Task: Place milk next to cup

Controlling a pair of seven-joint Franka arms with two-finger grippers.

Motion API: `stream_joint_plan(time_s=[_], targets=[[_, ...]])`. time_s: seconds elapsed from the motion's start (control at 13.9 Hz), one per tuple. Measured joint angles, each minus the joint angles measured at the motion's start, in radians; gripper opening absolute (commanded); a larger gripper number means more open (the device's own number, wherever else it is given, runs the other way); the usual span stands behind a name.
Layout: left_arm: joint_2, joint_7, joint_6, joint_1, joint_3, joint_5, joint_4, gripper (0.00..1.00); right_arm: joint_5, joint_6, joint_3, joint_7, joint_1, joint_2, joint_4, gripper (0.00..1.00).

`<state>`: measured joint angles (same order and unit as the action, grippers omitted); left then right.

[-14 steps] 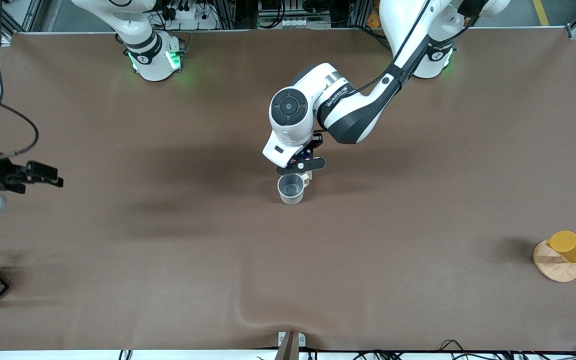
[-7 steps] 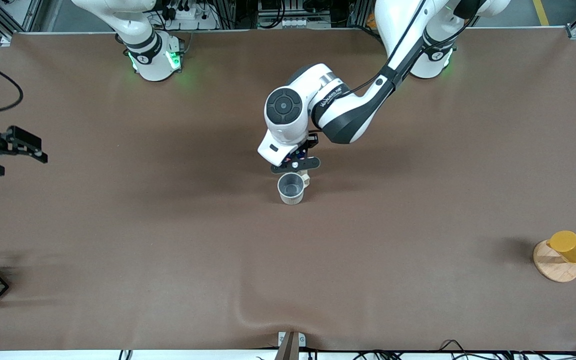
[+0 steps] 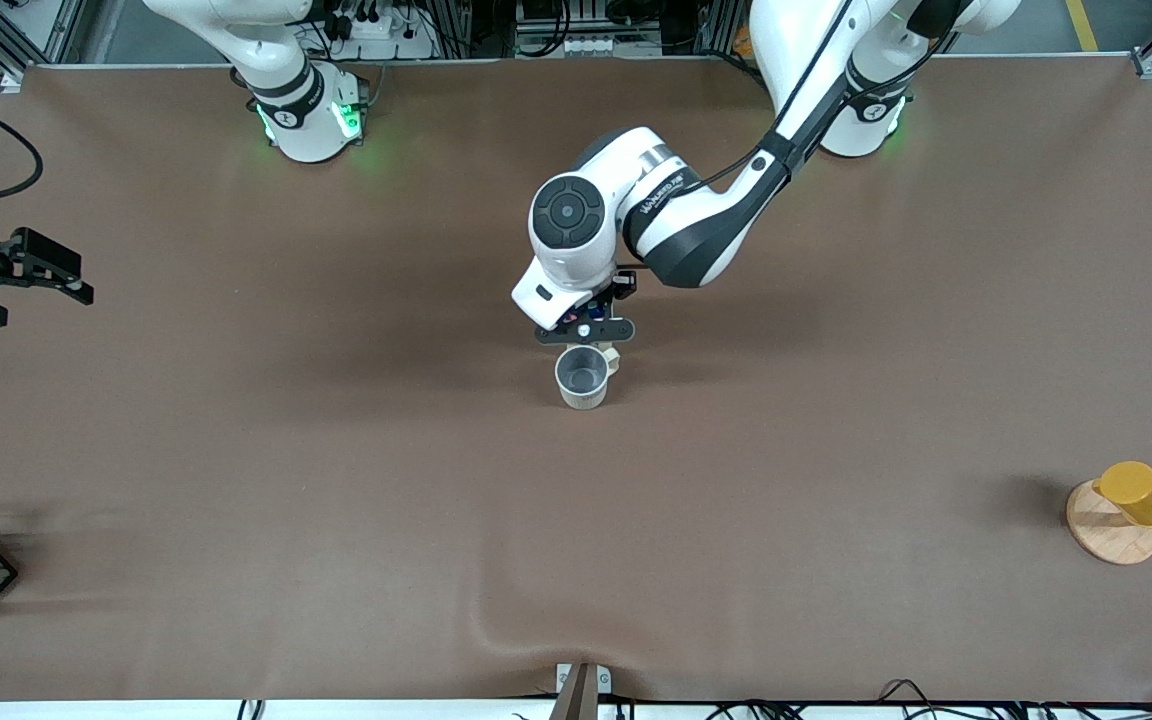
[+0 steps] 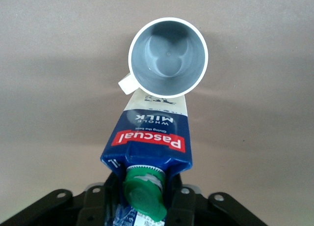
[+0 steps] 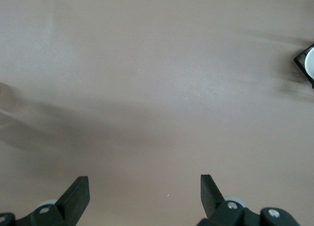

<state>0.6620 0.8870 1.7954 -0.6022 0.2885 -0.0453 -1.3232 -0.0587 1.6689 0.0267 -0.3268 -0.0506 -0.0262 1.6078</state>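
left gripper (image 4: 142, 206) fingers clamp milk (image 4: 149, 140) beside cup (image 4: 168, 56); right gripper (image 5: 144, 194) fingers apart, waiting.

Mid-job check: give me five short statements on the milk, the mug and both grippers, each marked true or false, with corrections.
1. The left gripper is shut on the milk. True.
2. The milk is lying flat on the table away from any gripper. False: it is held in the left gripper, right beside the cup.
3. The cup stands upright and has nothing in it. True, as the left wrist view shows.
4. The right gripper holds the yellow cup. False: its fingers are open, with nothing between them, over bare table at the right arm's end.
5. The milk's green cap is missing. False: it is on.
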Motion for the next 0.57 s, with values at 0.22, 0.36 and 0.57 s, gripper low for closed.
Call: stream_joint_plan(time_s=[0.22, 0.36, 0.57], targets=[[0.001, -0.001, 0.002, 0.004, -0.002, 0.000, 0.005, 1.00, 0.025, 0.018, 0.018, 0.002, 0.046, 0.015, 0.000, 1.00], [-0.007, 0.001, 0.002, 0.004, -0.001, 0.016, 0.022, 1.00, 0.028, 0.030, 0.022, 0.002, 0.049, 0.018, 0.000, 1.00], [-0.071, 0.003, -0.012, 0.025, -0.003, 0.042, 0.046, 1.00, 0.055, 0.044, 0.026, 0.002, 0.050, 0.018, -0.001, 1.00]])
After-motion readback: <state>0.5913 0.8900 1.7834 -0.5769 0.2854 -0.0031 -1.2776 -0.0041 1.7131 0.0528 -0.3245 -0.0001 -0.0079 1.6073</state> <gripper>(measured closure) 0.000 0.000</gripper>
